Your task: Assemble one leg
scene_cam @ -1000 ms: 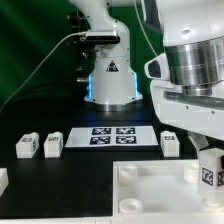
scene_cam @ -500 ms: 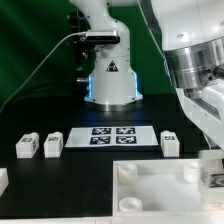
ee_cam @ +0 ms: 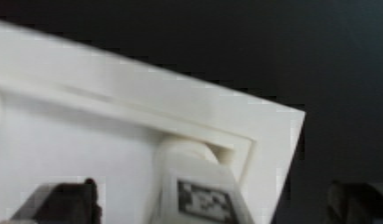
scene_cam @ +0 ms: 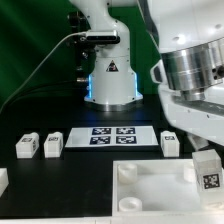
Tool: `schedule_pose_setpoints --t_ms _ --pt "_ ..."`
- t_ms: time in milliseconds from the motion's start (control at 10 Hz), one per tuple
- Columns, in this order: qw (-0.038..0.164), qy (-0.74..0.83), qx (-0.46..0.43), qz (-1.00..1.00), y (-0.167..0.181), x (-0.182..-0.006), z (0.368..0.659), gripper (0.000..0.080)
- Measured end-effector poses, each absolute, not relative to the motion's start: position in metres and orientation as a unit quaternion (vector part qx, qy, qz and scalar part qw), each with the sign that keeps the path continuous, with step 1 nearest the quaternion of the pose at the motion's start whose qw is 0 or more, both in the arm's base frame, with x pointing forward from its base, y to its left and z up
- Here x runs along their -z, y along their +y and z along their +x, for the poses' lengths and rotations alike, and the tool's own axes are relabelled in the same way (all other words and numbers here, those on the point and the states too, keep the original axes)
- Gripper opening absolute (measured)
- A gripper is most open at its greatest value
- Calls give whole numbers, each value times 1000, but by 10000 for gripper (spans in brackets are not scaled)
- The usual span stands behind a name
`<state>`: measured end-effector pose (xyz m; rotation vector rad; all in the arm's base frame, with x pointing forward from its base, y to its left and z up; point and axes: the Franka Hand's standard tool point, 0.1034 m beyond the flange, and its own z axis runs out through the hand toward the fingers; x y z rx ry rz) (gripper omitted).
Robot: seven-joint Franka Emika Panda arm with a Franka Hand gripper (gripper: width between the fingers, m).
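Observation:
A leg (scene_cam: 207, 171), a small white block with a tag mark, stands upright at the corner of the large white tray-like piece (scene_cam: 150, 192) on the exterior view's right. In the wrist view the leg (ee_cam: 202, 185) rises by that piece's corner rim (ee_cam: 206, 125). My gripper (ee_cam: 209, 202) straddles it. Its dark fingers (ee_cam: 63, 203) stand wide apart with a gap on each side of the leg, so it is open. Three more legs (scene_cam: 26, 146) (scene_cam: 52, 144) (scene_cam: 170, 143) lie on the black table.
The marker board (scene_cam: 120, 136) lies flat behind the tray-like piece. The robot base (scene_cam: 110, 85) stands at the back. A white part (scene_cam: 3, 180) shows at the exterior view's left edge. My arm's bulk (scene_cam: 195, 70) hangs over the exterior view's right.
My hand has shifted and turned above the leg at the tray's corner. The leg stays in about the same spot. The other legs have not moved.

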<state>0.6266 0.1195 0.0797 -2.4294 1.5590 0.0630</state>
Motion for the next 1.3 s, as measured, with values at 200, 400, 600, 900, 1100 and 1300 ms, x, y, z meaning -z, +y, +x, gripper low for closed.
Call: schedule_pose_setpoints --t_ms 200,400,600,900,1100,1300 --pt "121 401 6 -908 114 -78 626 649" --pt "116 307 18 -944 116 -78 625 649" --pt "111 226 25 -967 116 -77 625 649" --pt "88 61 37 -994 111 -78 637 618" --pt "89 70 36 -993 111 -78 637 439" --pt "90 153 29 -984 109 -78 637 294"
